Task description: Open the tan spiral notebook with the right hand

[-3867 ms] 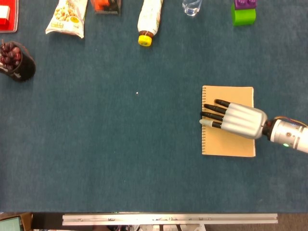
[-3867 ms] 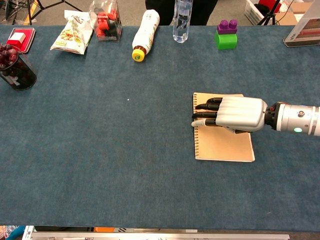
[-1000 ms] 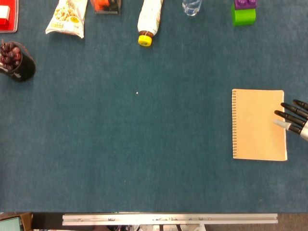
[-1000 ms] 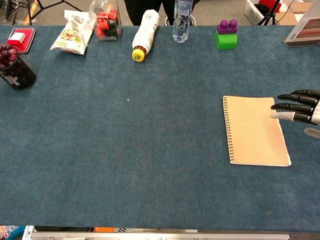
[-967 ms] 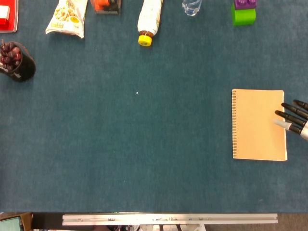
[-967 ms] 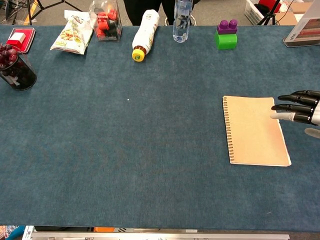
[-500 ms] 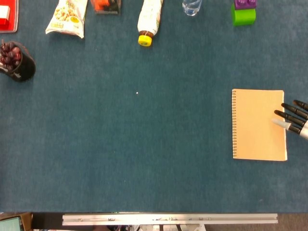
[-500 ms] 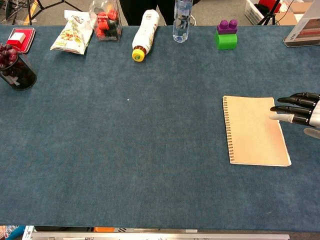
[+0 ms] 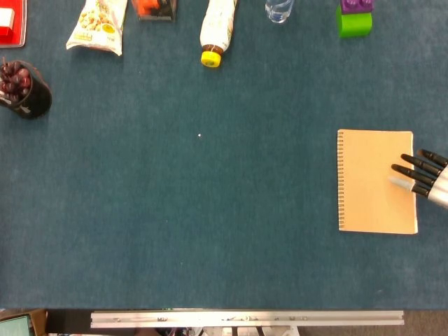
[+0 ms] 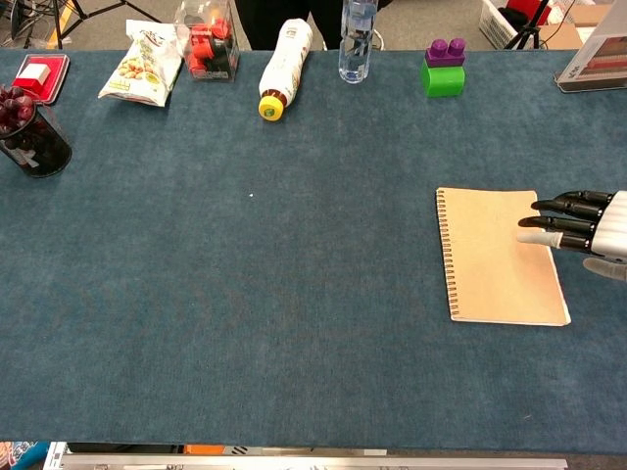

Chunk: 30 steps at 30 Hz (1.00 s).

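Sitting at far left of the head view is a dark cup of grapes point(image 9: 24, 91); along the upper edge, moving rightward, are lying a snack bag point(image 9: 98, 24), a yellow-capped bottle point(image 9: 215, 31) and a green block point(image 9: 353, 21). Lying flat and closed at right centre on the table point(image 9: 182, 210) is the notebook point(image 9: 374, 180), its spiral running down its left edge and its free edge facing the right frame border.

Entering from the right border is the right hand point(image 10: 583, 230); the left hand is not appearing in either view.

Risk: the cover is probably thin and flush with the pages, so the fingers could be sliding over it without catching the edge, or could be lifting several leaves, or could be pushing the whole notebook leftward across the cloth.

Fingers point(image 9: 406, 171): these are extending nearly straight and slightly apart, holding nothing, their tips overlapping the notebook's right margin; whether they are touching the cover cannot be told.
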Each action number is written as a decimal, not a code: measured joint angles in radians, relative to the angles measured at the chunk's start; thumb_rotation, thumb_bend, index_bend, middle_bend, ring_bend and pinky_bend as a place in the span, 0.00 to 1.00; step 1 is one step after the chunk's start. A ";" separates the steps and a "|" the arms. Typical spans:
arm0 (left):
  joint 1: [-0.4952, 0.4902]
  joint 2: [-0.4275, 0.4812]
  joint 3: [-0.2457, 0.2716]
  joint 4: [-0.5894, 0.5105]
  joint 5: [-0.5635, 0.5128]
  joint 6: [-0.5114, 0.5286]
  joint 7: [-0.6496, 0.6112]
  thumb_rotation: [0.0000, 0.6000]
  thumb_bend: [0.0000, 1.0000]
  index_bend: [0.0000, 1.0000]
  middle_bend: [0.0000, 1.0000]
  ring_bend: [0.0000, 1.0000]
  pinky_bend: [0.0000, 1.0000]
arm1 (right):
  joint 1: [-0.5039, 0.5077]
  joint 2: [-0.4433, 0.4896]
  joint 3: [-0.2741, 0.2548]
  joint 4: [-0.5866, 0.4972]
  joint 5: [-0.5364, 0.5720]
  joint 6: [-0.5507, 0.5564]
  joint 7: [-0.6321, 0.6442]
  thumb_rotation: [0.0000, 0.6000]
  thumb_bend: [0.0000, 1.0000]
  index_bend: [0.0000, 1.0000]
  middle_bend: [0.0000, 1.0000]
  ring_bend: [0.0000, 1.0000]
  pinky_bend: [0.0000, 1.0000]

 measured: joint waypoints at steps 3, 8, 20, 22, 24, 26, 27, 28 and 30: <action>0.000 0.001 0.000 0.000 0.001 0.001 -0.001 1.00 0.22 0.47 0.42 0.42 0.52 | 0.002 -0.006 -0.005 0.004 -0.002 -0.003 0.000 1.00 0.46 0.09 0.10 0.05 0.17; 0.000 0.000 0.000 0.000 0.000 0.000 -0.001 1.00 0.22 0.47 0.42 0.42 0.52 | 0.003 -0.011 -0.005 0.006 0.005 -0.004 -0.001 1.00 0.31 0.04 0.08 0.02 0.17; -0.001 0.000 0.000 0.000 -0.001 -0.002 0.002 1.00 0.22 0.47 0.42 0.42 0.52 | 0.004 -0.020 0.008 -0.003 0.029 -0.017 -0.031 1.00 0.00 0.00 0.03 0.00 0.13; -0.001 0.000 0.001 0.000 -0.002 -0.003 0.002 1.00 0.22 0.47 0.42 0.42 0.52 | 0.007 -0.024 0.009 -0.005 0.030 -0.014 -0.033 1.00 0.00 0.00 0.03 0.00 0.13; -0.001 0.000 0.001 -0.001 -0.002 -0.003 0.003 1.00 0.22 0.47 0.42 0.42 0.52 | 0.011 -0.028 0.010 -0.007 0.031 -0.013 -0.033 1.00 0.00 0.00 0.03 0.00 0.13; -0.001 0.000 0.001 -0.001 -0.002 -0.002 0.001 1.00 0.22 0.47 0.42 0.42 0.52 | 0.014 -0.031 0.009 -0.008 0.031 -0.012 -0.034 1.00 0.00 0.00 0.03 0.00 0.13; -0.001 0.001 0.001 -0.001 -0.001 -0.001 0.001 1.00 0.22 0.47 0.42 0.42 0.52 | 0.016 -0.034 0.009 -0.009 0.030 -0.014 -0.034 1.00 0.00 0.00 0.03 0.00 0.13; 0.000 0.001 0.000 -0.001 -0.001 -0.001 0.000 1.00 0.22 0.47 0.42 0.42 0.52 | 0.018 -0.036 0.009 -0.009 0.030 -0.014 -0.035 1.00 0.00 0.00 0.03 0.00 0.13; 0.000 0.001 0.000 -0.001 -0.001 0.000 -0.001 1.00 0.22 0.47 0.42 0.42 0.52 | 0.021 -0.040 0.007 -0.010 0.030 -0.017 -0.036 1.00 0.01 0.00 0.03 0.00 0.13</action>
